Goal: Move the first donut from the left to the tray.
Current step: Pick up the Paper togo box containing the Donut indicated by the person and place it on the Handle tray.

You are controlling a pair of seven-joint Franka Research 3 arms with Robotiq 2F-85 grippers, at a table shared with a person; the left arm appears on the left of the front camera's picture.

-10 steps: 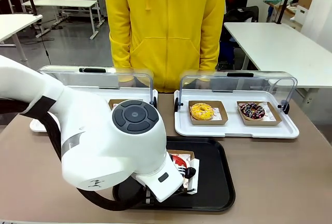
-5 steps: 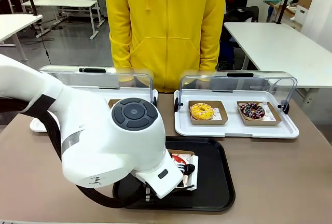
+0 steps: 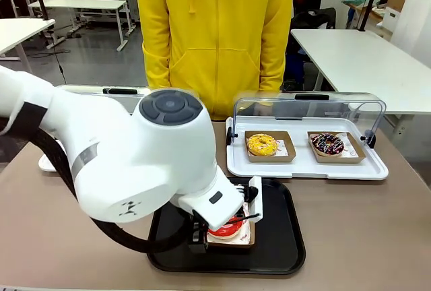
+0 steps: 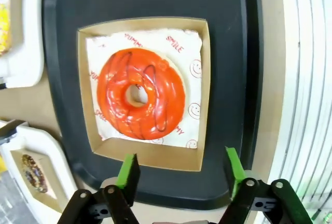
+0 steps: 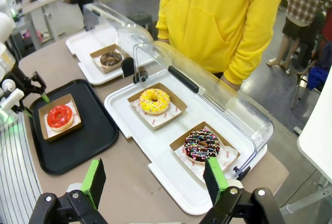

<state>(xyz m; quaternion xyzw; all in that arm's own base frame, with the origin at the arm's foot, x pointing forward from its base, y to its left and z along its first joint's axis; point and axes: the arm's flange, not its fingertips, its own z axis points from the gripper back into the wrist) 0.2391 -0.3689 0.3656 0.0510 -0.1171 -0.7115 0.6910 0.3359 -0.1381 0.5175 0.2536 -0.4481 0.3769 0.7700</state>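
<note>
Red-glazed donut (image 4: 140,101) sits in its small brown cardboard tray (image 4: 205,94) on white printed paper; that cardboard tray rests flat on the large black tray (image 4: 150,1), roughly mid-tray, nearer the robot's edge in the front view. Black tray lies on the brown bench (image 3: 350,223).

Left hand (image 4: 180,169) — fingers spread wide, green pads (image 4: 128,171) standing off the near edge of the cardboard tray, not touching it, nothing between them. In the wrist view the hand looks straight down on the donut. From the front, the bulky white left arm (image 3: 135,170) covers much of the black tray; red glaze shows just under it.

Right hand (image 5: 155,180) — fingers apart, empty, held high, pointing toward a white tray (image 5: 171,177) with a raised clear lid (image 5: 207,99). In that white tray: yellow-glazed donut (image 5: 154,101) and chocolate sprinkled donut (image 5: 202,145), each in its own cardboard tray.

Person in a yellow hoodie (image 3: 215,35) stands at the far side of the bench.
</note>
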